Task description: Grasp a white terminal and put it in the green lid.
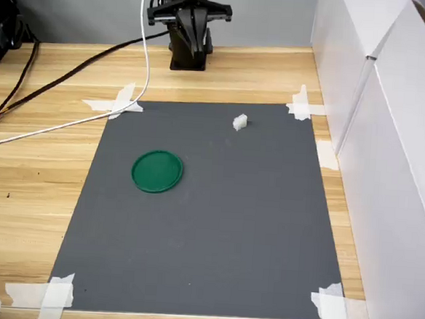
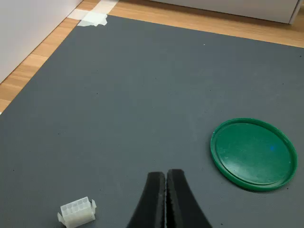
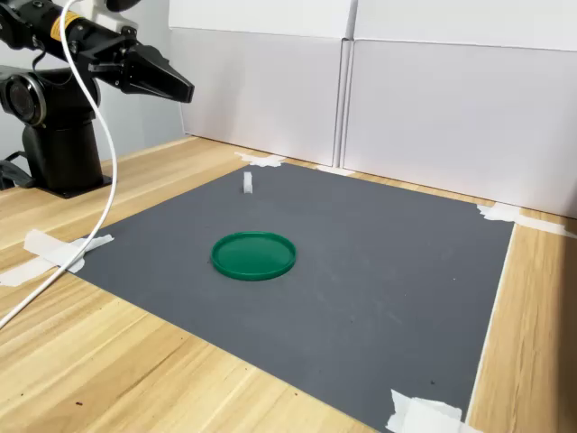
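My gripper [image 2: 166, 199] hangs in the air with its two black fingers [image 2: 153, 202] pressed flat against each other, clenched on nothing. In the second exterior view it [image 3: 171, 86] juts out from my arm above the wooden table [image 3: 135, 361], near my base and short of the dark grey mat [image 3: 379, 271]; in the first exterior view it [image 1: 194, 38] sits over the bare wood just beyond the mat's far edge. The white terminal [image 2: 77, 212] lies on the mat, below my fingertips and off to one side of them, apart from me and untouched; its open face with the small sockets shows in the wrist view. In the first exterior view the terminal [image 1: 240, 122] lies close to the mat edge nearest my base, ahead of my fingertips and a little toward the first exterior view's right. The green lid [image 2: 253, 153] lies flat on the mat on the other side of my fingers from the terminal and farther out from me; in the first exterior view it [image 1: 157, 171] sits well apart from the terminal, deeper into the mat and toward the first exterior view's left. The lid [image 3: 253, 255] holds nothing. White tape strips [image 1: 118, 102] pin the mat's corners to the wood.
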{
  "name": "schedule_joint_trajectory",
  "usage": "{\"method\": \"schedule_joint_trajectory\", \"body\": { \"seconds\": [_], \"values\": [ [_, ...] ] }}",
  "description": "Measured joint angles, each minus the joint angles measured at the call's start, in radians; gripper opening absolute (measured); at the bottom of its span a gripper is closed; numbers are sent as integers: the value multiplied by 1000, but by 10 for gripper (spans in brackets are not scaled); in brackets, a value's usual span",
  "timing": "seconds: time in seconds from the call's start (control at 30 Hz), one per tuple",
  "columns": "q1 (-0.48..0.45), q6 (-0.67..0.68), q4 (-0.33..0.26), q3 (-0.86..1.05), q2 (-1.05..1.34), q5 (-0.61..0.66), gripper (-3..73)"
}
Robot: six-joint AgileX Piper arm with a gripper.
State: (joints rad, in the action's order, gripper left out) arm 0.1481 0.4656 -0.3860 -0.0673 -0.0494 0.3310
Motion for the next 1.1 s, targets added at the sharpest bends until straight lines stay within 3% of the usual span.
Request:
{"method": "schedule_joint_trajectory", "body": {
  "seconds": [0.77,1.1],
  "values": [
    [0,0,0,-7,0,85,-17],
    [0,0,0,-175,-183,154,-17]
  ]
}}
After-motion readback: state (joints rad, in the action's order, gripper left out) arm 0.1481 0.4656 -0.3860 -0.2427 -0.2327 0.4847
